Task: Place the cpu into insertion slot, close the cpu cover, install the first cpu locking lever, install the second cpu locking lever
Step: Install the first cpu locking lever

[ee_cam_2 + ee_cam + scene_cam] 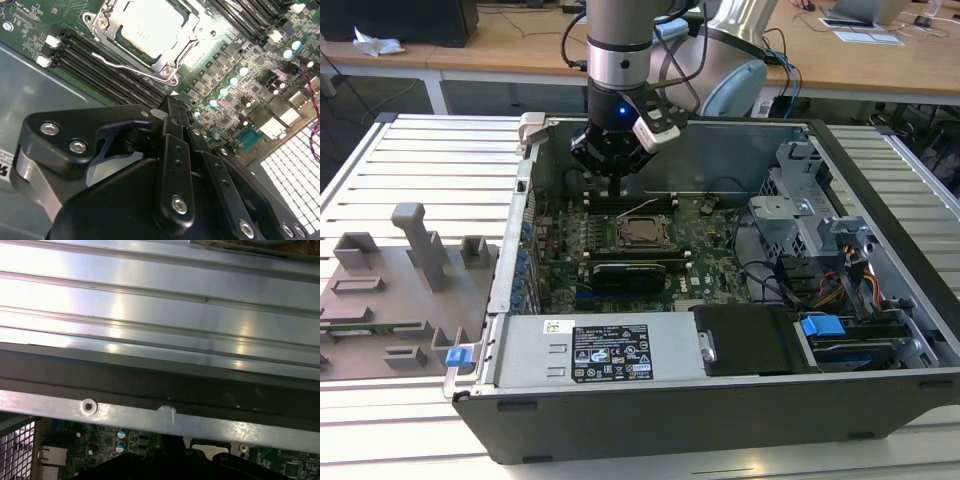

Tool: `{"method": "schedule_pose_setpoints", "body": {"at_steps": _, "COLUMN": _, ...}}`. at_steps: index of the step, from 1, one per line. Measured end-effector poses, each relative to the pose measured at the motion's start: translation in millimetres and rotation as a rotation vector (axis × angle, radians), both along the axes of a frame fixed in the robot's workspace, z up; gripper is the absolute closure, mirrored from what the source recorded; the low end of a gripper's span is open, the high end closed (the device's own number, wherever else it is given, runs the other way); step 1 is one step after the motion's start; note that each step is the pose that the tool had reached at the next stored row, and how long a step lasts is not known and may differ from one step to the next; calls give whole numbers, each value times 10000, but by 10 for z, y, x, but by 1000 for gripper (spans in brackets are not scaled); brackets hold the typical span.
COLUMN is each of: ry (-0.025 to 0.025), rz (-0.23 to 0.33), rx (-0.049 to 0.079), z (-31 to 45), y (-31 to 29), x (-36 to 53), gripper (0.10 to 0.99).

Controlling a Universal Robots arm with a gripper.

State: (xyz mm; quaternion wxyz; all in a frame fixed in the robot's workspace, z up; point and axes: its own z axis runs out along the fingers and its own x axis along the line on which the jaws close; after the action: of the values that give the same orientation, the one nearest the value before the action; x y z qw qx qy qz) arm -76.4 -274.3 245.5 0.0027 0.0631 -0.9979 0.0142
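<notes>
Motherboard (240, 70): cpu cover (176, 50) over cpu (150, 22).

No wording can be made out; in the exterior view a black label (610, 352) with rows of small white marks lies on the grey power supply (520, 360), at six o'clock from the cpu (642, 231); a yellowish sticker (557, 327) sits at the label's eleven o'clock (print too fine); in the second wrist view, white lettering (22, 15) on the green motherboard (65, 12) is equally unreadable.

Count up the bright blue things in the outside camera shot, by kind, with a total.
Blue plastic tabs: 2
Glowing blue light: 1
Total: 3
</notes>
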Motion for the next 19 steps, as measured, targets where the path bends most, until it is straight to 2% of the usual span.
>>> {"method": "schedule_pose_setpoints", "body": {"at_steps": 11, "ry": 0, "rz": 0, "rx": 0, "z": -107, "y": 0, "x": 0, "gripper": 980}}
{"method": "schedule_pose_setpoints", "body": {"at_steps": 15, "ry": 1, "rz": -3, "rx": 0, "z": -190, "y": 0, "x": 0, "gripper": 980}}
{"method": "schedule_pose_setpoints", "body": {"at_steps": 19, "ry": 0, "rz": -28, "rx": 19, "z": -223, "y": 0, "x": 10, "gripper": 980}}
